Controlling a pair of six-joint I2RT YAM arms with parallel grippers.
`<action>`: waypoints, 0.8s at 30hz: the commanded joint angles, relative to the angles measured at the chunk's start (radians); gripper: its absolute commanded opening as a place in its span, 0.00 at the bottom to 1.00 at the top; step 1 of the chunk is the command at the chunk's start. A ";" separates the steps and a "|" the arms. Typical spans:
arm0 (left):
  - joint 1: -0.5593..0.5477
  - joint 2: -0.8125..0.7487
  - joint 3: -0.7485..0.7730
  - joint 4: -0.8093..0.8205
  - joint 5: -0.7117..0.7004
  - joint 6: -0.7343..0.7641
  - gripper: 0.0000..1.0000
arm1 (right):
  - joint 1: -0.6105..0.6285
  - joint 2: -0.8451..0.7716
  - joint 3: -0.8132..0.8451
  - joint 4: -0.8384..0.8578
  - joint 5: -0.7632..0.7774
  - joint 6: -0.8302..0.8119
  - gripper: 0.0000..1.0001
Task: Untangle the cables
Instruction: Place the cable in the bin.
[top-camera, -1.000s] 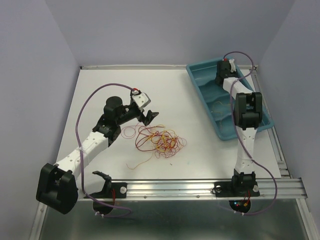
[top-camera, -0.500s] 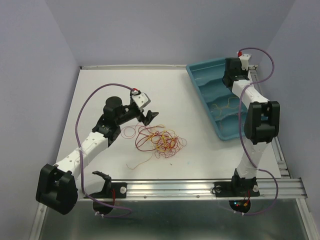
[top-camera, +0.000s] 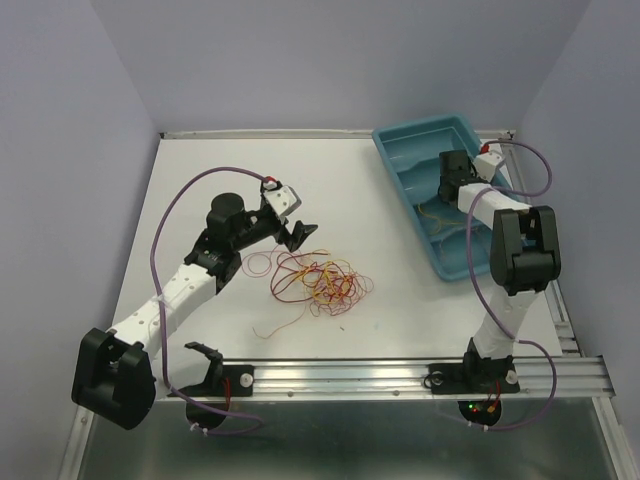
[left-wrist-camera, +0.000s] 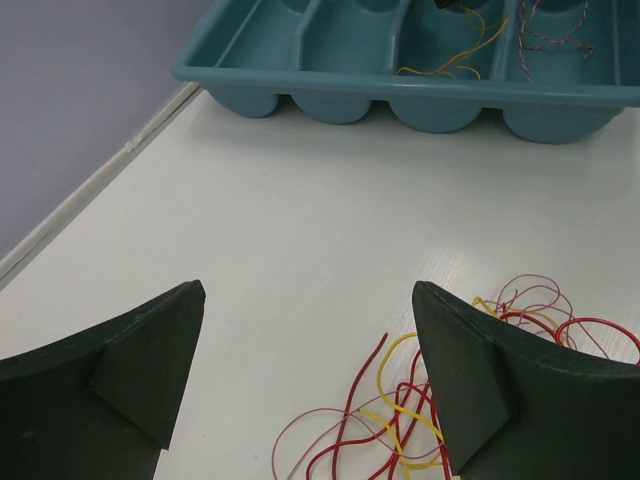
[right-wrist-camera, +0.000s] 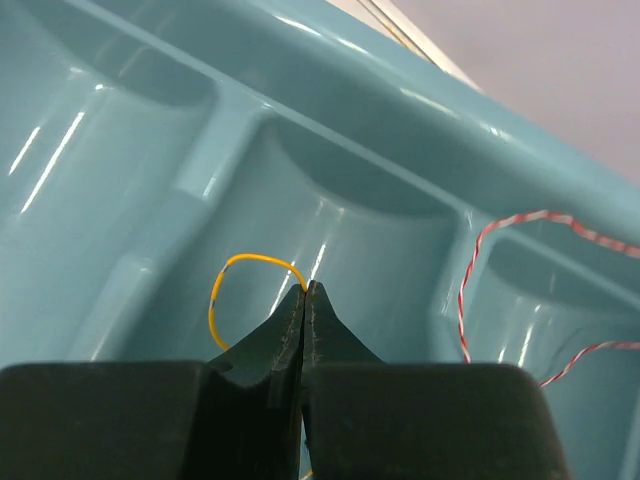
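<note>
1. Most of the cables (top-camera: 318, 280) sit mid-table as a loose, curly tangle of red, orange and yellow. My left gripper (top-camera: 297, 235) hangs wide open just beside it.
2. My right gripper (right-wrist-camera: 303, 292) is clenched on a thin yellow strand (right-wrist-camera: 235, 265) inside the glossy teal tray (top-camera: 420, 127).
3. I reckon I'm mid drop-off. Next I need to release that strand, then pinch just 1 loop cleanly.
</note>
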 joint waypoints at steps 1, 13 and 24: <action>-0.002 -0.031 -0.009 0.024 0.016 0.004 0.96 | 0.001 -0.062 -0.044 -0.024 0.062 0.282 0.01; -0.002 -0.034 -0.009 0.021 0.015 0.007 0.96 | 0.001 0.000 0.014 -0.105 -0.013 0.362 0.09; -0.002 -0.026 -0.006 0.020 0.020 0.010 0.96 | 0.001 -0.137 0.039 -0.107 0.059 0.239 0.43</action>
